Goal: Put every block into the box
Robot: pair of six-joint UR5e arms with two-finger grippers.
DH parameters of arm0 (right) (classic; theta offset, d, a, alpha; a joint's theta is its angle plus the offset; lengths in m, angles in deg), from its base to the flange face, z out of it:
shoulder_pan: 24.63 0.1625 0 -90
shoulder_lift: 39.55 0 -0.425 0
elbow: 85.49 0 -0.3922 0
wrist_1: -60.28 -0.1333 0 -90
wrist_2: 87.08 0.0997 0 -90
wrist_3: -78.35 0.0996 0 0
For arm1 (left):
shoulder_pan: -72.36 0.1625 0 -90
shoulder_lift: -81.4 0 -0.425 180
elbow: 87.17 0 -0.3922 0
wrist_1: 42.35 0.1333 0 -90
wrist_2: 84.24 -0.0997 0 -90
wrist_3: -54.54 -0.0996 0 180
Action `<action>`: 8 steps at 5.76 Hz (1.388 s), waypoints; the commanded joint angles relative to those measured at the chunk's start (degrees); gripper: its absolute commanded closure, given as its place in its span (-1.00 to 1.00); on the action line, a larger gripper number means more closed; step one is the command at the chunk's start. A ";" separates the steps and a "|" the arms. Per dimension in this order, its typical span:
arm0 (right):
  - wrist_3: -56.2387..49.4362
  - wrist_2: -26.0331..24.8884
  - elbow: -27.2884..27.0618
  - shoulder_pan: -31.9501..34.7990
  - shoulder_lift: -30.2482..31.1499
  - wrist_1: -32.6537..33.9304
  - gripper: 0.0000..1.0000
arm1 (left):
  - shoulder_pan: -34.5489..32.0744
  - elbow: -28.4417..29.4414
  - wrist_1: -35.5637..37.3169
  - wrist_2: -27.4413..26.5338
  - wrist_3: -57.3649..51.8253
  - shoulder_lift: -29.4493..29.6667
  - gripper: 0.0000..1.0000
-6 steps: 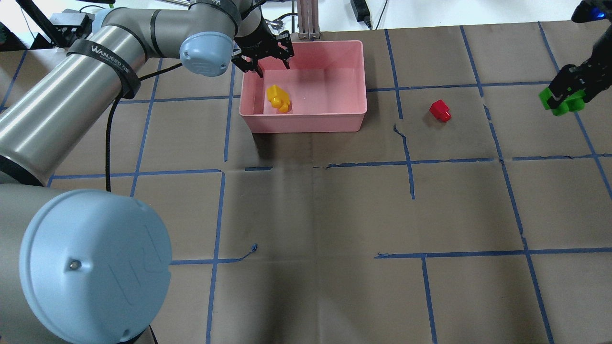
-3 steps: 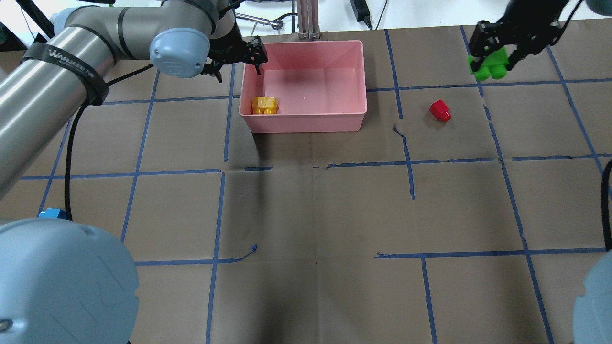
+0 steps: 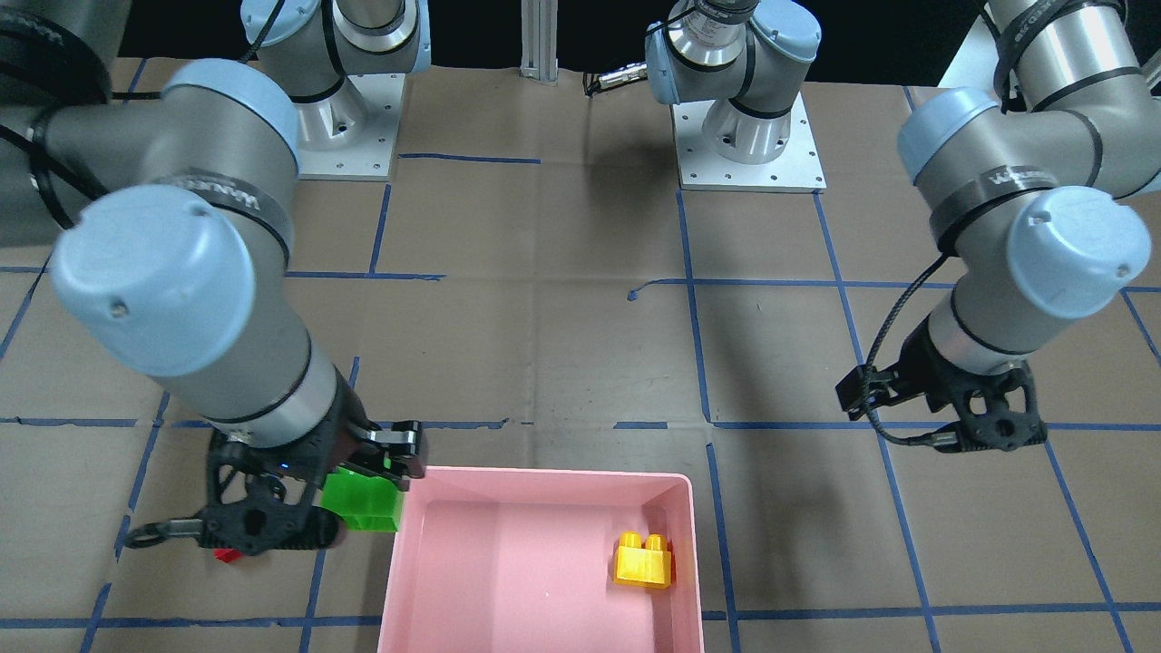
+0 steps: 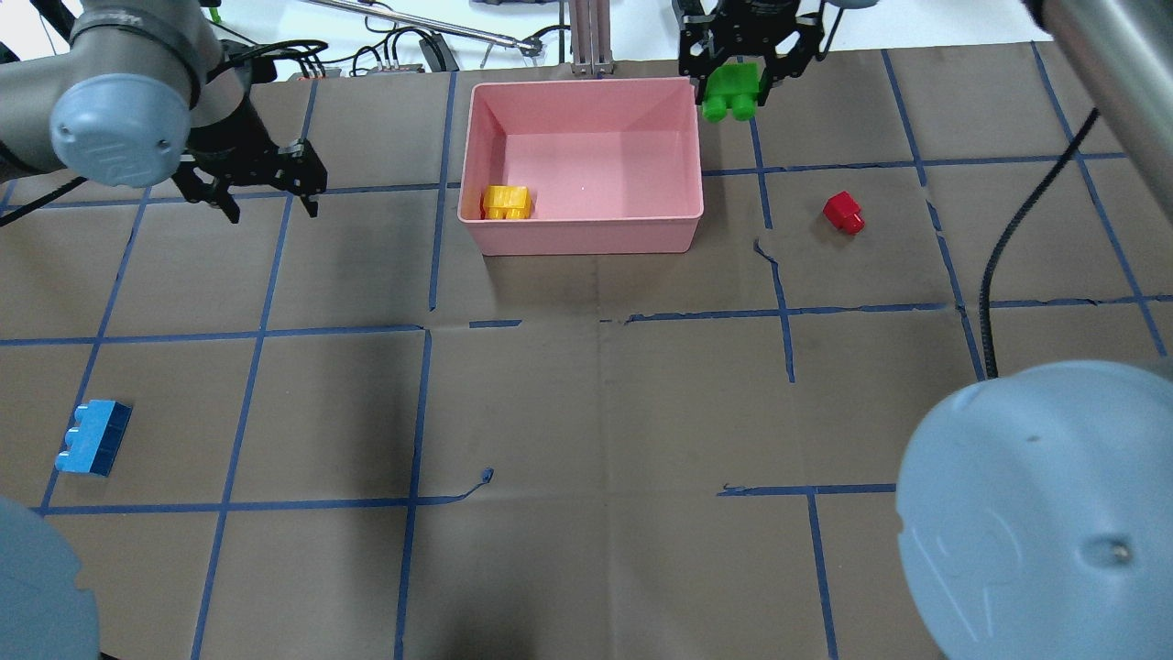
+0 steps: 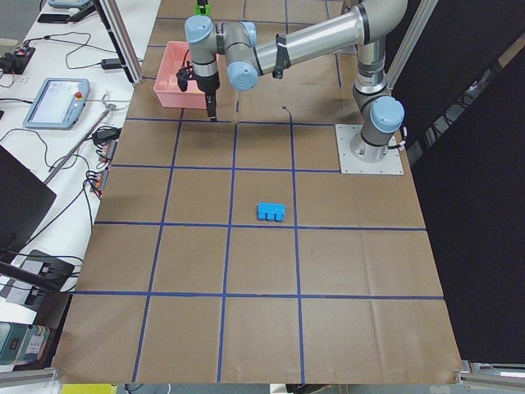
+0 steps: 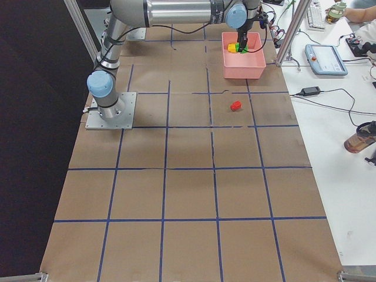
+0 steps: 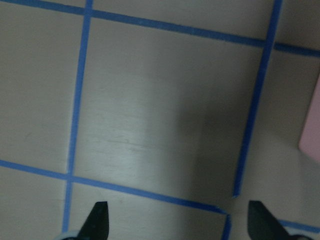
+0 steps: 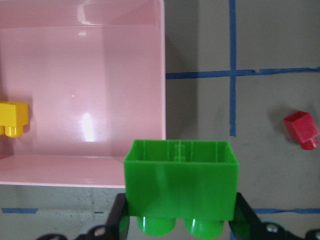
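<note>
The pink box [image 4: 586, 240] stands at the table's far middle. The yellow block [image 4: 507, 202] lies inside it in its near left corner, and also shows in the front view [image 3: 644, 560]. My right gripper [image 4: 733, 84] is shut on the green block [image 4: 731, 92] and holds it just outside the box's far right corner; the right wrist view shows the green block [image 8: 180, 185] too. The red block [image 4: 843, 213] lies on the table right of the box. The blue block [image 4: 92, 438] lies at the near left. My left gripper [image 4: 252, 191] is open and empty, left of the box.
An aluminium post [image 4: 591, 37] stands just behind the box, with cables [image 4: 403, 50] along the back edge. Blue tape lines grid the brown table cover. The right arm's elbow [image 4: 1035, 513] hangs over the near right of the table.
My right gripper has carried the green block left, up to the box's far right corner. My left gripper has moved left, away from the box. The yellow block has come to rest in the box's corner.
</note>
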 commanded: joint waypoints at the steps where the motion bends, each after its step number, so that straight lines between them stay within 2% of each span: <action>1: 3.88 6.82 1.46 2.43 -8.43 7.36 0.10 | 9.22 -7.26 0.17 -0.14 -15.23 -6.96 -0.89; 2: 4.07 6.96 1.28 4.44 -10.56 7.74 -0.44 | 13.43 -8.77 0.44 -0.23 -23.11 -8.03 -0.89; 3: 4.25 6.87 1.28 4.63 -10.93 7.66 -0.98 | 17.48 -9.74 0.53 -4.06 -32.41 -7.26 -0.89; 5: 3.81 5.90 1.63 3.59 -9.62 6.78 -0.99 | 25.57 -12.19 2.79 -3.75 -42.49 -5.94 -0.88; 6: 3.55 5.29 1.46 2.71 -7.26 6.35 -0.99 | 28.47 -15.26 9.42 -3.14 -48.36 -4.28 -0.88; 7: 2.42 3.29 1.28 0.44 -5.06 5.91 -0.99 | 31.29 -17.81 14.10 0.17 -52.24 -2.00 -0.89; 8: -4.03 3.00 0.93 -3.33 -3.39 2.77 -0.99 | 31.92 -19.75 15.80 0.38 -52.19 0.02 -0.89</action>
